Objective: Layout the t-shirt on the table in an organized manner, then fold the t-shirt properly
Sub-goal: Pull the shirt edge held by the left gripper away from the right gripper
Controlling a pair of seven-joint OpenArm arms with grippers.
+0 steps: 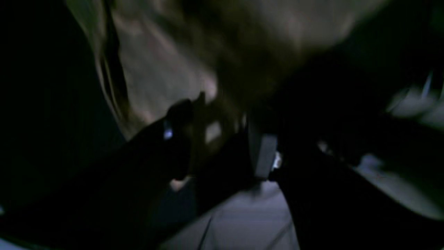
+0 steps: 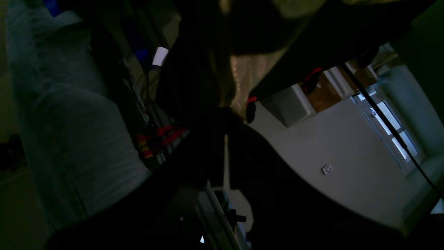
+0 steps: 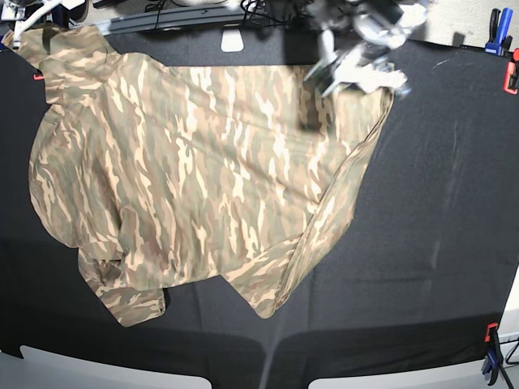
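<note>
The camouflage t-shirt (image 3: 203, 162) lies spread across the left and middle of the black table (image 3: 438, 203), its lower hem rumpled and one side folded over. My left gripper (image 3: 357, 69) hovers blurred at the shirt's far right corner, which lies below it. In the left wrist view, cloth (image 1: 166, 69) fills the space above and between the fingers of that gripper (image 1: 218, 146), which is part open. My right gripper (image 3: 20, 12) is at the far left corner; its wrist view shows it (image 2: 236, 107) shut on a strip of cloth (image 2: 246, 76).
Orange clamps (image 3: 511, 77) and a blue clamp (image 3: 495, 28) grip the table's right edge, another clamp (image 3: 491, 348) sits at the front right. A white block (image 3: 233, 39) and cables lie along the far edge. Bare black cloth stretches right of the shirt.
</note>
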